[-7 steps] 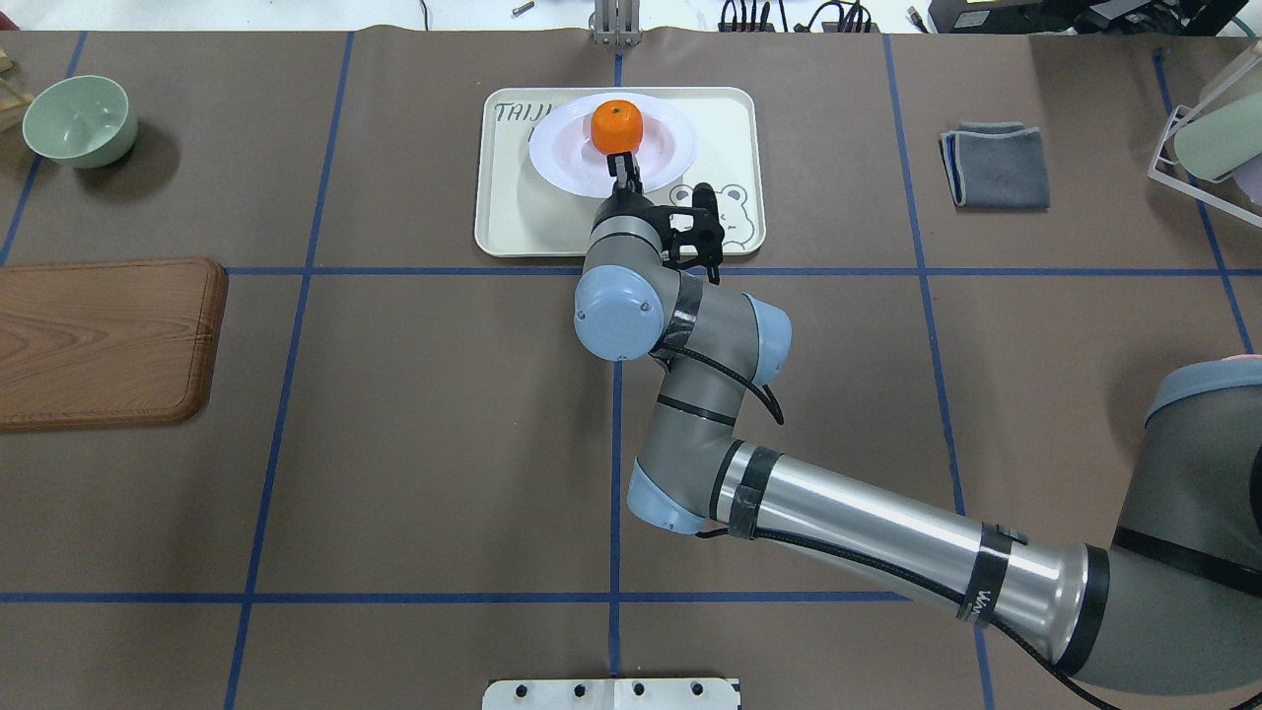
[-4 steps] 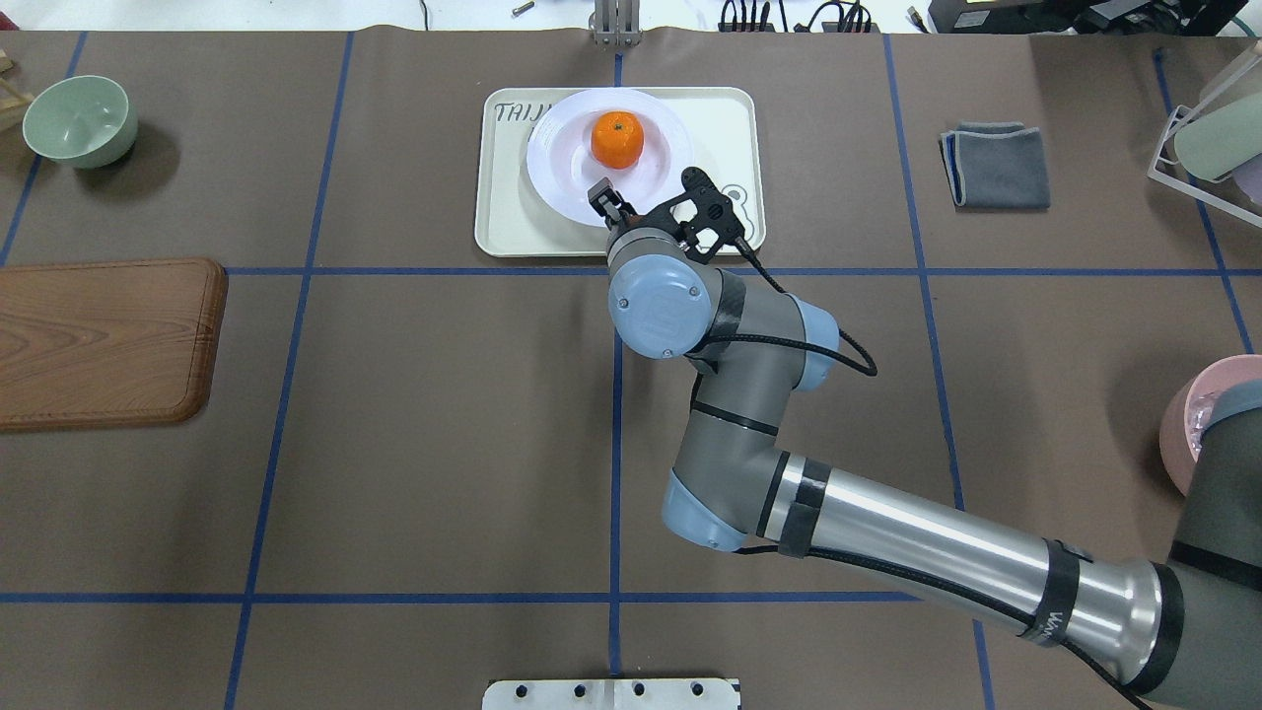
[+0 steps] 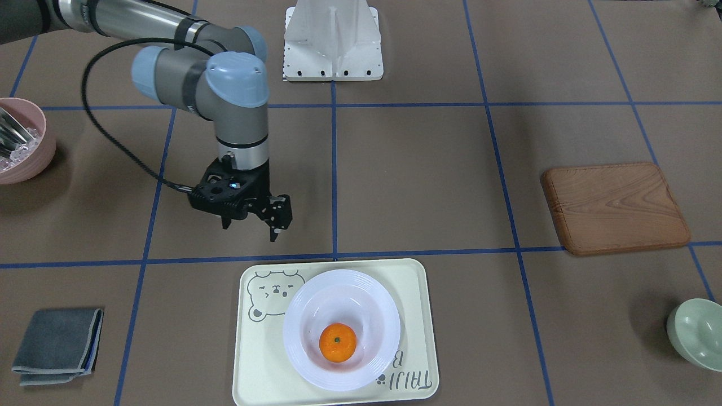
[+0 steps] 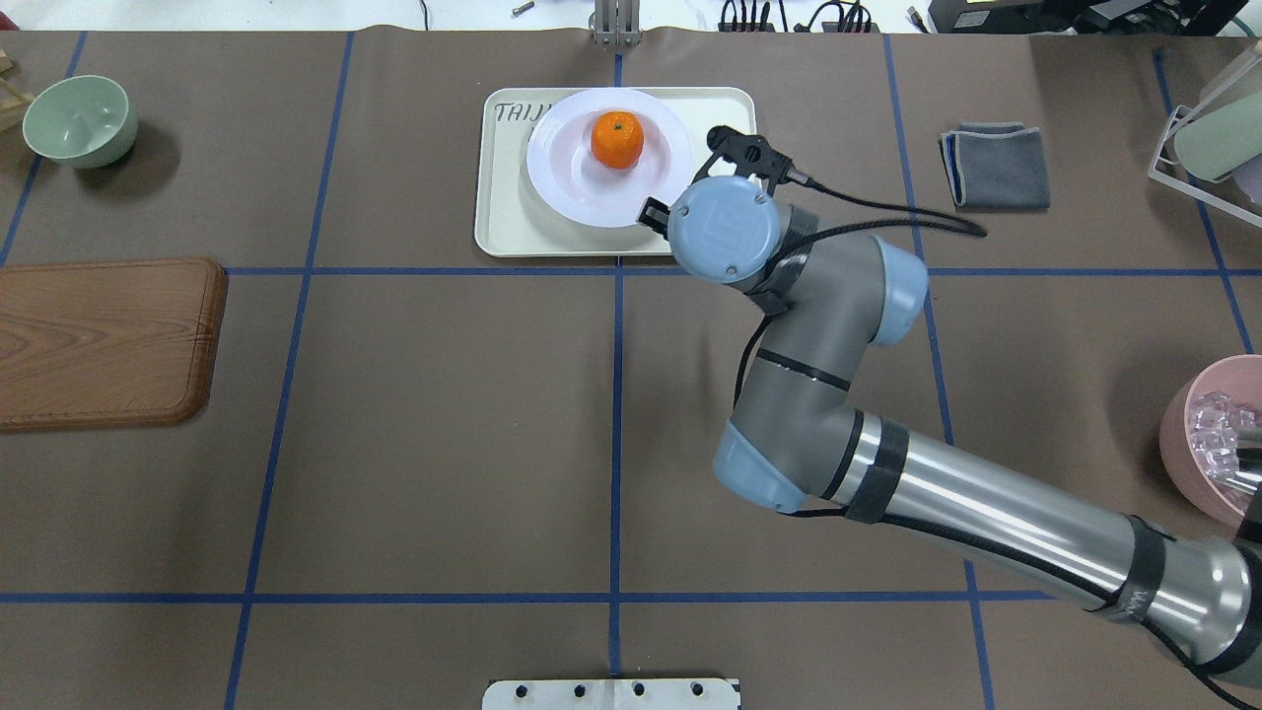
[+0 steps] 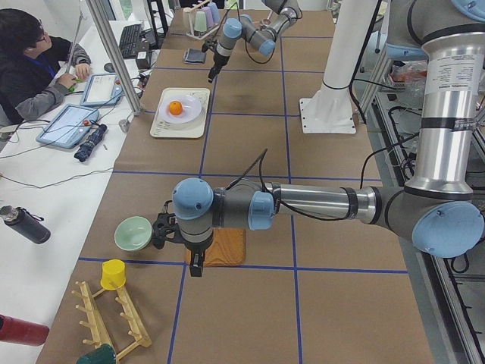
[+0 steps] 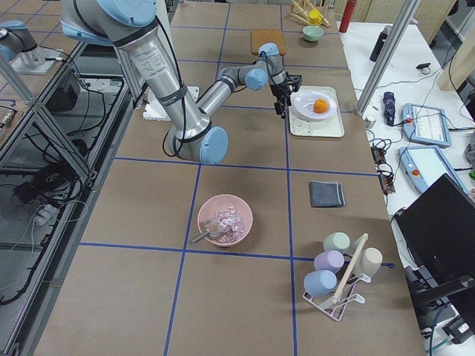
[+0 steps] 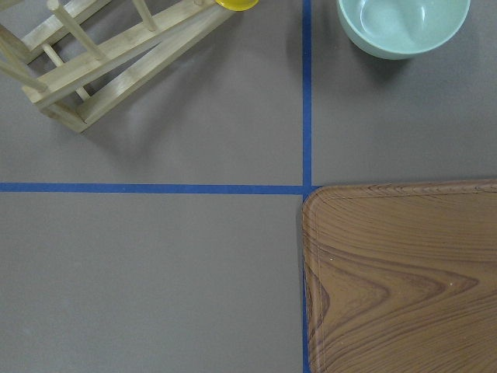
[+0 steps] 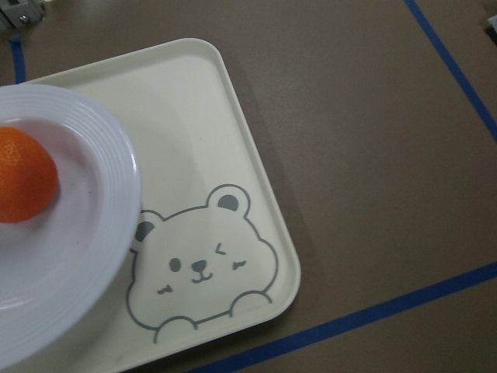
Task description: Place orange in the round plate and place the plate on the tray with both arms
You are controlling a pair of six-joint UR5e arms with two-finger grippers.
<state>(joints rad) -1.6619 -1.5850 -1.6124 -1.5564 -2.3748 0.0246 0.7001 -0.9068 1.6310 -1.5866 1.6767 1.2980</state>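
The orange (image 4: 617,139) lies in the middle of the white round plate (image 4: 562,168), and the plate rests on the cream tray (image 4: 503,222) with the bear drawing. Seen from the front, my right gripper (image 3: 254,225) hangs open and empty above the table, just off the tray's robot-side edge and apart from the plate (image 3: 372,304). The right wrist view shows the orange (image 8: 23,175), the plate rim (image 8: 85,256) and the tray corner (image 8: 233,155). The left gripper (image 5: 195,265) appears only in the exterior left view, over the wooden board's edge; it is open.
A brown wooden board (image 4: 99,340) lies at the left, with a pale green bowl (image 4: 79,120) beyond it. A folded grey cloth (image 4: 996,163) sits right of the tray. A pink bowl (image 4: 1198,444) and a cup rack (image 4: 1213,128) stand at the right edge.
My right gripper has let go of the plate's near rim and drawn back to the right, off the plate. The plate with the orange now sits still on the tray.
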